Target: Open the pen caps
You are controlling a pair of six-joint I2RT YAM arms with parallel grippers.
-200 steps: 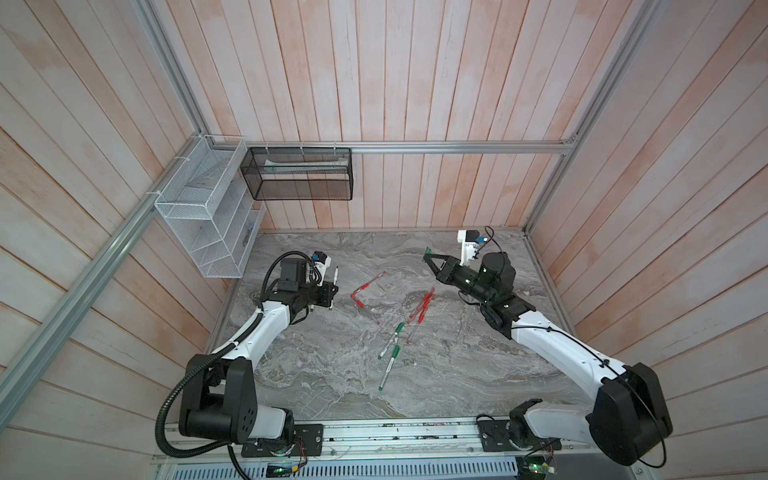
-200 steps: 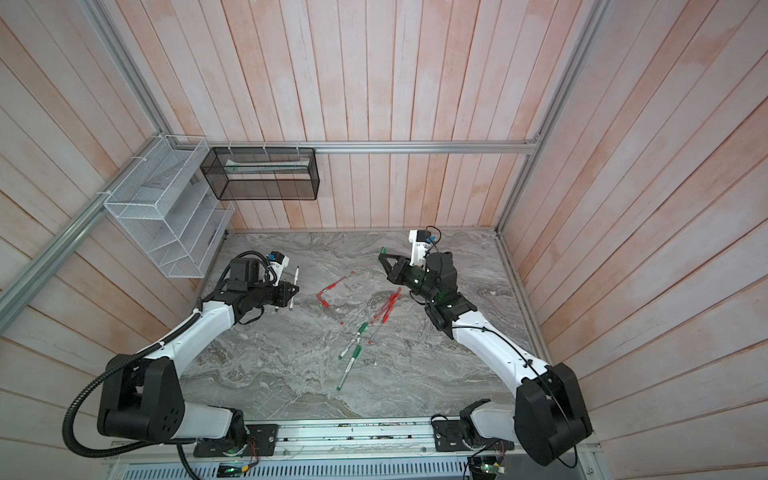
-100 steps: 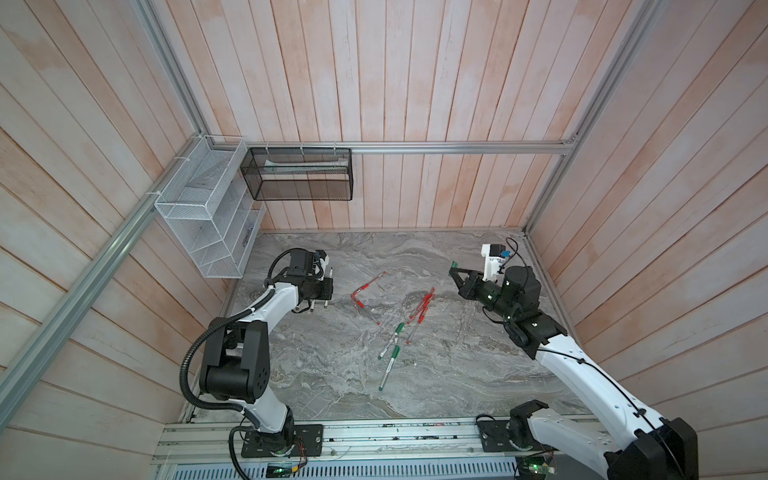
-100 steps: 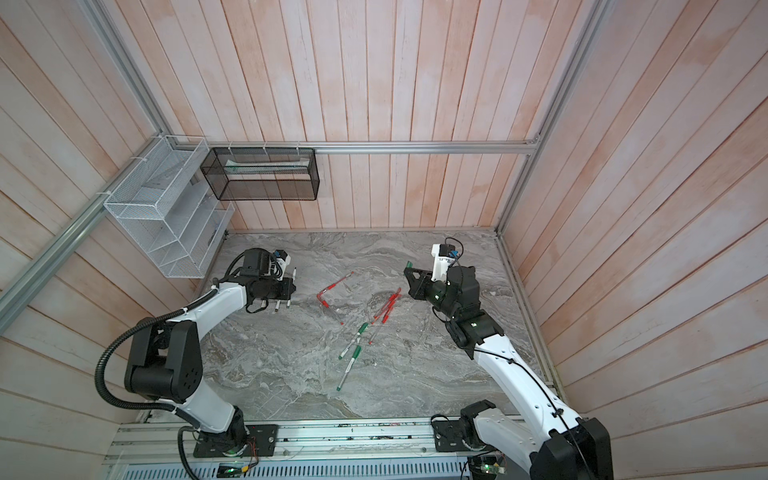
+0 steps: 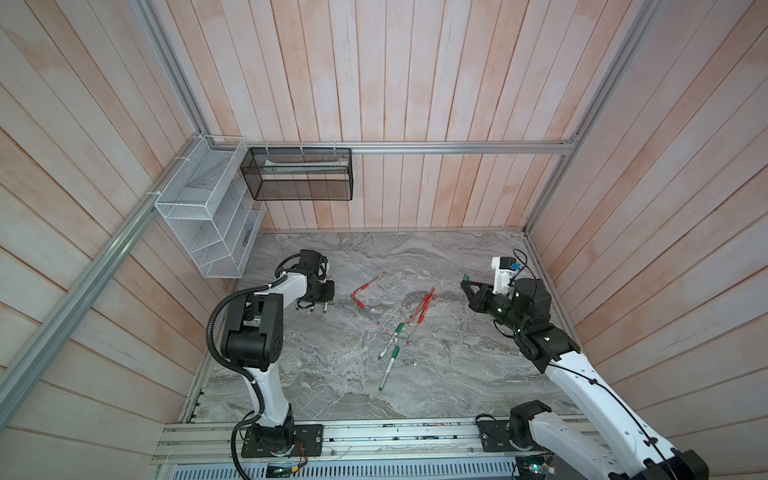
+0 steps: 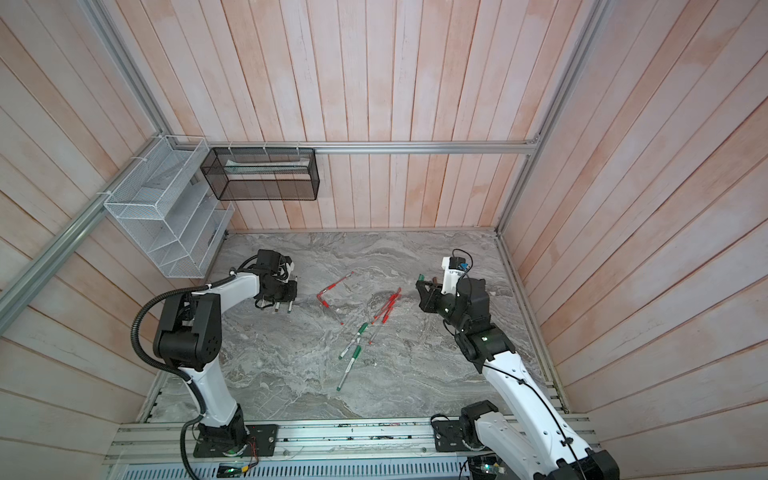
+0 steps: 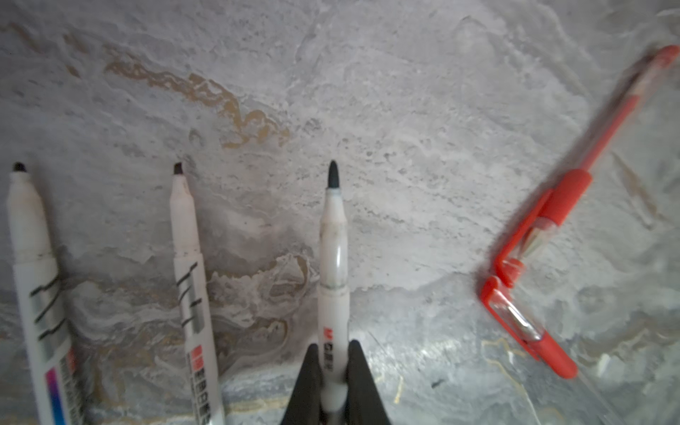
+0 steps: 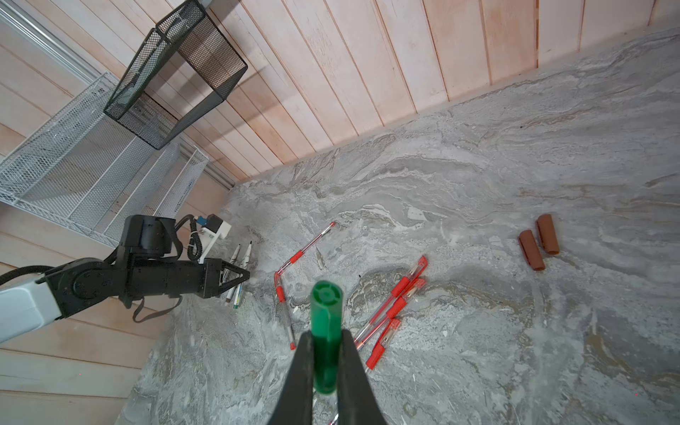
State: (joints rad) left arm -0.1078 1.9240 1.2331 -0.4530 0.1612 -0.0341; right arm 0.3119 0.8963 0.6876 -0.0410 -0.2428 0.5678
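My left gripper [image 7: 333, 368] is shut on a white marker barrel [image 7: 333, 257] with a bare dark tip, low over the table's left side [image 5: 322, 297]. Two more uncapped white markers [image 7: 189, 265] lie beside it. Over the right side, my right gripper [image 8: 325, 353] is shut on a chunky green pen cap [image 8: 325, 316], also seen in both top views [image 5: 464, 279] [image 6: 421, 277]. Two brown pen caps [image 8: 539, 243] lie loose on the table. Red-capped pens [image 5: 422, 307] and green-capped markers [image 5: 395, 338] lie mid-table.
Two more red pens [image 5: 365, 291] form an angle between the left gripper and the middle cluster. A white wire rack [image 5: 208, 216] and a black mesh basket [image 5: 299, 174] hang on the back-left walls. The marble table [image 5: 457, 374] is walled on three sides.
My right gripper has drawn back to the right with the green cap. My left arm has folded in at the elbow, its gripper staying at the left with the marker.
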